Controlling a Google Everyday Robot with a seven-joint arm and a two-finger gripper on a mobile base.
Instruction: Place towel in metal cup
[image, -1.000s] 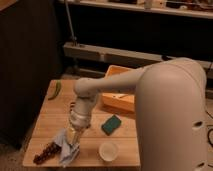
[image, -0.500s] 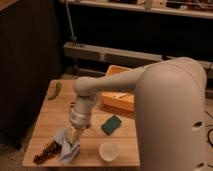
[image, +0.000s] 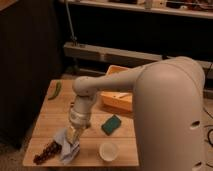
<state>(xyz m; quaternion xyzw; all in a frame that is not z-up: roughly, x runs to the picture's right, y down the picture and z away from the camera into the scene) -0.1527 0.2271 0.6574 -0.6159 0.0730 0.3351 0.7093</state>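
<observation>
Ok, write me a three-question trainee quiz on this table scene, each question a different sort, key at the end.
1. True or false: the towel lies at the near left of the wooden table, right under the gripper.
2. Multiple choice: what lies just right of the arm's wrist? A) a red ball B) the dark green sponge C) a fork
3. Fill in: the white translucent cup stands near the table's ____ edge.

Key:
1. True; the gripper is down at the towel.
2. B
3. Front. Also note: the dark grapes lie left of the towel, a green pod-like vegetable sits at the far left corner, and the metal cup is not visible.
</observation>
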